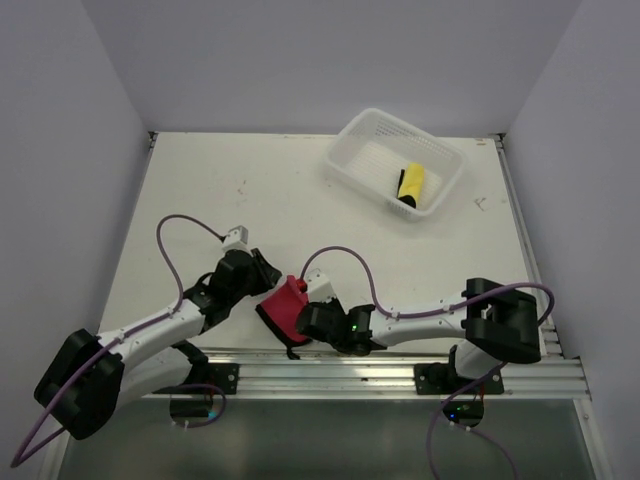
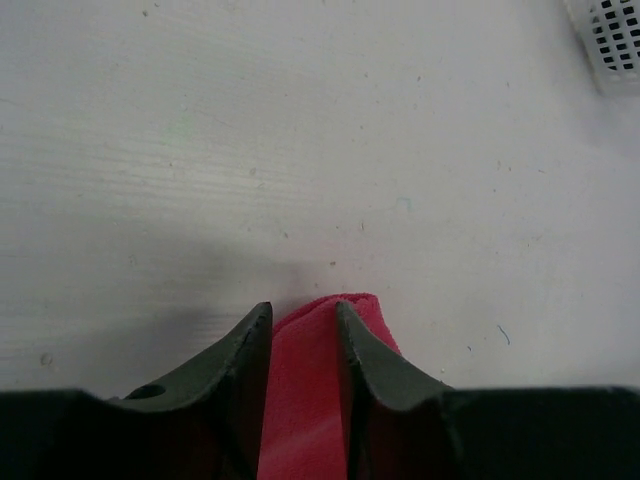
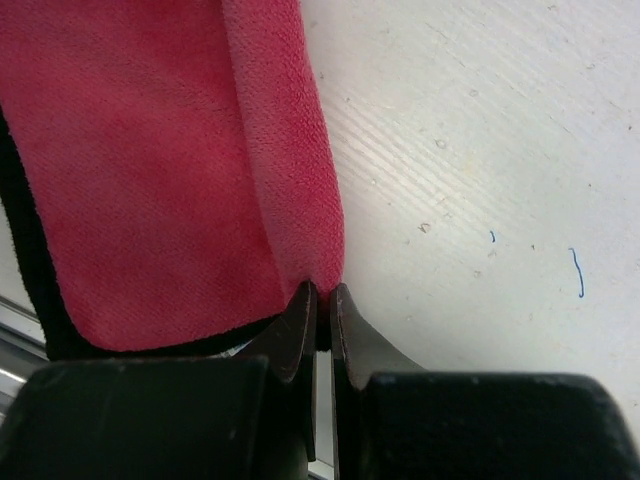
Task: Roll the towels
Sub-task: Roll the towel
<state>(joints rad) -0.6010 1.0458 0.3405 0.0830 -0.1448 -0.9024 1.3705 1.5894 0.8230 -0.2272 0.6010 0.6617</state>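
A red towel (image 1: 287,298) with a black border lies bunched near the table's front edge, between my two grippers. My left gripper (image 1: 266,279) is at its left end. In the left wrist view the left gripper (image 2: 303,308) has its fingers parted, and a fold of the red towel (image 2: 305,400) shows beyond them through the gap. My right gripper (image 1: 304,309) is at the towel's right side. In the right wrist view the right gripper (image 3: 322,292) is shut, pinching the lower corner of the red towel (image 3: 150,180). A rolled yellow towel (image 1: 411,183) lies in the basket.
A white perforated basket (image 1: 350,135) stands at the back right of the table, and its corner (image 2: 615,40) shows in the left wrist view. A metal rail (image 1: 380,365) runs along the near edge just in front of the towel. Grey walls close in the table on three sides.
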